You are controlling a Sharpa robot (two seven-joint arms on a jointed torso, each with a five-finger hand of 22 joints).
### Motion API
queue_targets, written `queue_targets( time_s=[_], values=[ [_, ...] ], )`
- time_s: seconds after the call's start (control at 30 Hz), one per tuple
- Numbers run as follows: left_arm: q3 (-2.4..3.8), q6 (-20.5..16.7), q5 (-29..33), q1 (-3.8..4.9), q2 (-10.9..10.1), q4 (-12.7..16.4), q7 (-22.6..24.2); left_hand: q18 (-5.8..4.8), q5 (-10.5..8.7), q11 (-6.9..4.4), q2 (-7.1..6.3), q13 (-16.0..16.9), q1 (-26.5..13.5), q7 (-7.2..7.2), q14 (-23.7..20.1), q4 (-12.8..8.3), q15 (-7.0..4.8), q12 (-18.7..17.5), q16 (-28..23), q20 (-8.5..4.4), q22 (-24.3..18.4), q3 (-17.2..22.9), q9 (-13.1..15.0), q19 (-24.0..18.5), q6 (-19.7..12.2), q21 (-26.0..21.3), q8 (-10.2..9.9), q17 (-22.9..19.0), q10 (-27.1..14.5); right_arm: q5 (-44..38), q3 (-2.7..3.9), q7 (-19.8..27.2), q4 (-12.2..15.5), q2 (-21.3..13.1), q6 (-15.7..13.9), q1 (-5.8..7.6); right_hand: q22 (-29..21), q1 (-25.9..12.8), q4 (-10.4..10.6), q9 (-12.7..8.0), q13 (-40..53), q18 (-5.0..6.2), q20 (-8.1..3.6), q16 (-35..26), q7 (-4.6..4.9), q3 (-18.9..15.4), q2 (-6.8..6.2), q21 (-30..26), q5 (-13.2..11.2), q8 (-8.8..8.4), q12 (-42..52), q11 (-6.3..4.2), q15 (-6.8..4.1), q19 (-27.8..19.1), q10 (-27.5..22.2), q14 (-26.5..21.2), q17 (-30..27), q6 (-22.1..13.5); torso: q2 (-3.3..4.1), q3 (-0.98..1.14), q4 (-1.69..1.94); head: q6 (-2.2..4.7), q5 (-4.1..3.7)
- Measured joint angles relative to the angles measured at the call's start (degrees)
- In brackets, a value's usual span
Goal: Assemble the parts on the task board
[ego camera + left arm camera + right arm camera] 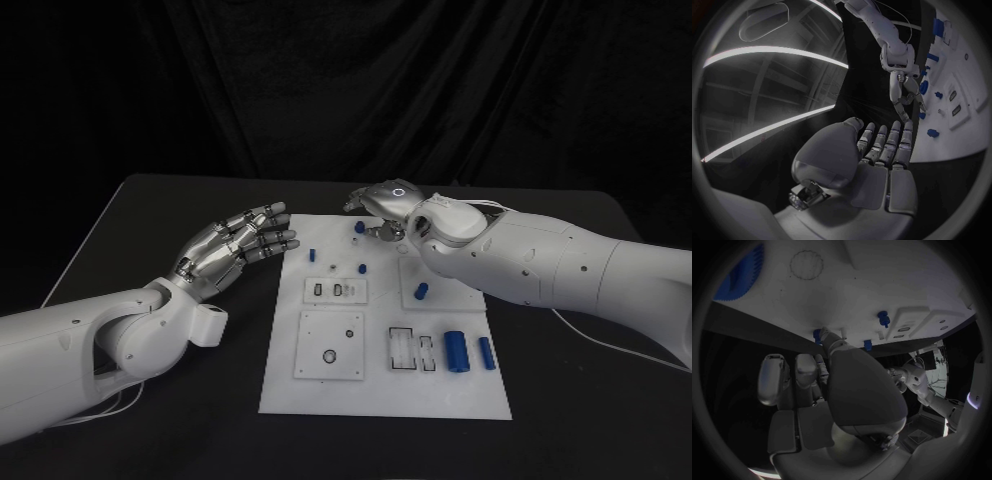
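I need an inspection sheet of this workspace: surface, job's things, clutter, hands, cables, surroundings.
Surface: black table.
Job's things: white task board at the middle; blue parts lie and stand on it.
Clutter: nothing seen.
Hands: left hand hovers beside the board's far left edge, fingers apart, holding nothing; right hand is over the board's far end, a fingertip at a blue piece, grip unclear.
Cables: white cable on the table by the right arm.
Surroundings: black curtain behind.

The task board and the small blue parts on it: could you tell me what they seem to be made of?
Task board: probably matte white plastic; flat, even surface with cut recesses. Blue parts: likely smooth moulded plastic; uniform colour, faint sheen.
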Motion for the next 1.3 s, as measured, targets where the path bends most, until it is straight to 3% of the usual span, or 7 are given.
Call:
queue_targets(
  time_s=[0.13,0.3,0.47,0.63,0.93,1.13,1.3],
  values=[
    [0.0,0.02,0.0,0.0,-0.58,0.09,0.0,0.0,0.0,0.0,0.0,0.0,0.0,0.0,0.0,0.0,0.0,0.0,0.0,0.0,0.0,0.0,0.0,0.0,0.0,0.0,0.0,0.0,0.0,0.01,0.07,0.03,2.27,-2.13,-1.34,0.51,0.11,0.39,-0.48,0.22,0.81,0.0,0.0,0.0,0.36,-0.47,0.67,0.0,0.71,0.24,0.92,-0.13,0.0,0.0,7.2,0.0,0.13,2.99,0.02,0.01,0.0,0.05,0.2],
    [0.0,0.02,0.0,-0.01,-1.51,0.45,0.0,0.0,0.0,0.0,0.0,0.0,0.0,0.0,0.0,-0.1,0.0,0.0,0.0,0.0,0.0,0.39,0.0,0.0,0.0,0.23,0.0,0.0,0.0,0.18,0.24,0.02,9.35,-8.51,-2.94,3.52,0.97,-0.11,-0.59,0.47,3.37,0.0,-0.25,0.0,2.12,-0.08,1.48,0.0,2.01,1.29,4.64,-0.87,-0.35,0.25,22.32,0.35,0.75,7.4,0.03,0.02,-0.01,0.14,0.28],
    [0.0,0.01,0.0,-0.01,-1.93,0.68,0.0,0.0,0.0,0.0,0.0,0.0,0.0,0.0,0.0,-0.09,0.0,0.0,0.0,0.0,0.0,0.39,0.0,0.0,0.0,0.23,0.0,0.0,0.0,1.65,0.32,-0.12,15.53,-15.26,-2.87,5.88,-0.13,-1.24,0.4,0.65,10.73,0.06,-2.18,-1.68,2.22,0.31,0.67,-1.46,2.44,1.75,14.38,-4.4,-2.43,-0.86,36.01,-0.85,-2.14,10.37,0.02,0.04,-0.11,0.14,0.29],
    [0.0,0.01,0.0,-0.01,-2.13,0.72,0.01,0.0,0.0,0.0,0.0,0.0,0.0,0.0,0.0,-0.09,0.0,0.01,0.0,0.0,0.0,0.39,0.0,0.0,0.0,0.23,0.0,0.0,0.0,5.52,-0.34,-0.66,20.46,-22.25,-0.24,6.83,-4.24,-6.1,2.41,0.57,32.36,1.41,-2.36,-4.88,1.74,-2.05,1.06,-5.76,2.66,1.72,40.3,-5.82,-2.4,-4.41,34.96,-3.1,-5.1,11.67,-0.13,0.05,-0.36,0.21,0.1],
    [0.0,0.03,-0.01,-0.02,-2.0,0.43,0.01,0.0,0.0,0.0,0.0,0.01,0.0,0.0,0.0,-0.09,0.0,0.01,0.07,0.0,0.0,0.38,0.0,0.0,0.0,0.23,0.0,0.01,0.0,11.03,-1.1,-2.96,20.77,-26.7,5.58,5.88,1.89,-10.2,4.58,0.93,70.13,1.37,-1.73,10.16,2.41,-3.72,2.16,-1.62,2.66,1.08,74.13,-5.06,-1.73,-0.67,48.91,4.43,23.69,12.34,-0.48,-0.07,-0.9,-0.01,-0.02],
    [0.0,0.13,-0.01,-0.04,-1.71,0.11,0.01,0.0,0.0,0.0,0.0,0.01,0.0,0.0,0.0,-0.09,0.0,0.01,0.23,0.0,0.0,0.38,0.0,0.0,0.0,0.23,0.0,0.06,0.0,12.47,-1.16,-4.06,19.24,-26.37,6.84,4.58,2.24,-11.47,5.17,1.13,72.19,-0.53,-1.53,15.22,2.59,-4.32,2.23,2.15,2.66,0.74,82.56,-4.84,-1.73,2.61,52.8,4.43,25.4,12.52,-0.66,-0.14,-1.13,-0.26,0.3],
    [0.0,0.32,-0.01,-0.05,-1.55,-0.18,0.01,0.0,0.0,0.0,0.0,0.01,0.0,0.0,0.0,-0.09,0.0,0.01,0.23,0.0,0.0,0.38,0.0,0.0,0.0,0.23,0.0,0.06,0.0,13.07,-1.18,-4.58,18.39,-25.46,7.0,3.64,2.24,-11.98,5.4,0.56,72.2,-0.48,-1.85,16.89,1.96,-4.55,2.29,4.33,2.66,0.47,85.17,-5.04,-1.73,4.52,53.0,4.43,25.39,10.04,-0.69,-0.14,-1.26,-0.29,0.27]
  ],
)
